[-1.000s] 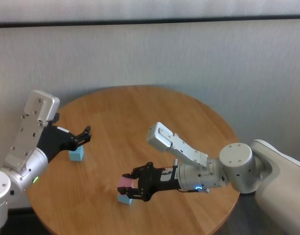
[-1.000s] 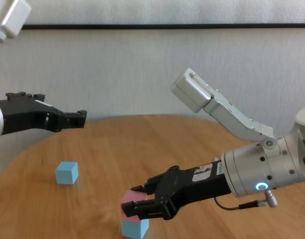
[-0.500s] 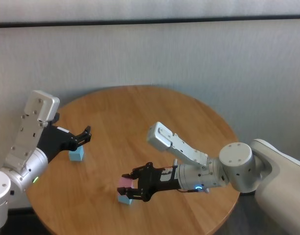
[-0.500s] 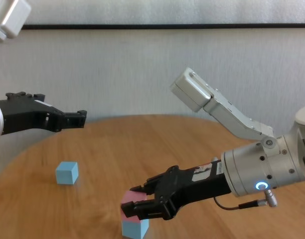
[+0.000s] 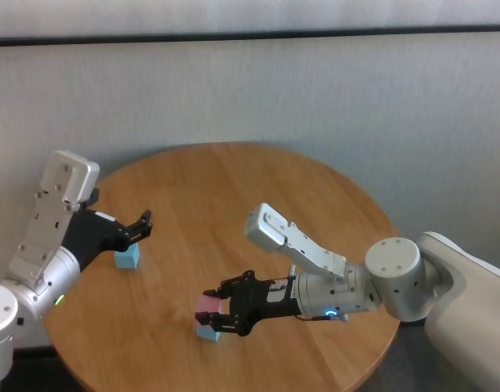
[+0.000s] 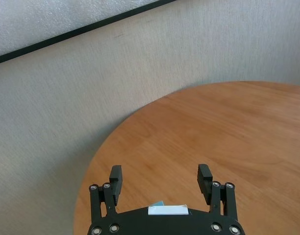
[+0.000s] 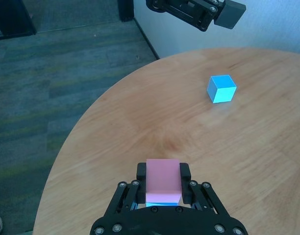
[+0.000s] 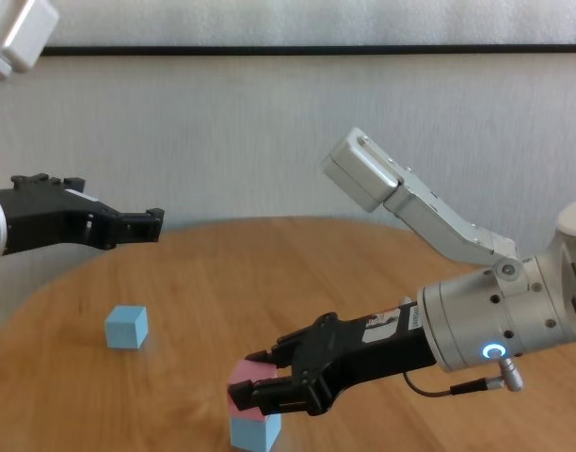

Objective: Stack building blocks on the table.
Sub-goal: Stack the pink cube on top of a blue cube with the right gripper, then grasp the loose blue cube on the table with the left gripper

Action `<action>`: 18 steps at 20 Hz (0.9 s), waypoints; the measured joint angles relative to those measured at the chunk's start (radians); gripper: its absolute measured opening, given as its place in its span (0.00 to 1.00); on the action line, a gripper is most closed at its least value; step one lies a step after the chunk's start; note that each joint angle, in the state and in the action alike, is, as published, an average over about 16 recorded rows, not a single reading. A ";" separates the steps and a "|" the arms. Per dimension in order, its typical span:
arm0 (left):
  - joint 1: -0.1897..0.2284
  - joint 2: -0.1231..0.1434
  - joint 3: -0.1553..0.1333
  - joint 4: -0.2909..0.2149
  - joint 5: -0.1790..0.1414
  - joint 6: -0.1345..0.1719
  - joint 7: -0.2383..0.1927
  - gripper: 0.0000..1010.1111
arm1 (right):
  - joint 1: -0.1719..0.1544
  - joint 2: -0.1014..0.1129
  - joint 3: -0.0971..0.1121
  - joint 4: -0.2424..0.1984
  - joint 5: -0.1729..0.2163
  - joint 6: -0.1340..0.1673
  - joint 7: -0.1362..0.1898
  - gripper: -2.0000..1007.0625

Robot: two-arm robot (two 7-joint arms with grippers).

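On the round wooden table [image 5: 234,196], a pink block [image 5: 207,303] sits on top of a light blue block [image 5: 206,331] near the front edge. My right gripper [image 5: 214,314] is shut on the pink block; in the right wrist view [image 7: 162,172] its fingers flank the pink block [image 7: 162,183], with the blue block [image 7: 162,203] just below. The second light blue block [image 5: 127,259] stands alone at the table's left, also in the chest view [image 8: 126,327]. My left gripper [image 5: 144,224] is open and empty, hovering well above that block.
A pale wall runs close behind the table. In the right wrist view, dark carpet floor [image 7: 66,73] shows beyond the table's edge. The wooden top between the two arms and towards the back [image 8: 297,264] holds nothing.
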 joint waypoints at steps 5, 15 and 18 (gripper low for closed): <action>0.000 0.000 0.000 0.000 0.000 0.000 0.000 0.99 | 0.000 0.000 0.000 0.000 0.000 0.000 -0.001 0.49; 0.000 0.000 0.000 0.000 0.000 0.000 0.000 0.99 | -0.002 0.001 0.003 -0.003 0.002 -0.002 -0.004 0.79; 0.000 0.000 0.000 0.000 0.000 0.000 0.000 0.99 | -0.010 0.005 0.011 -0.013 0.009 -0.003 -0.010 0.87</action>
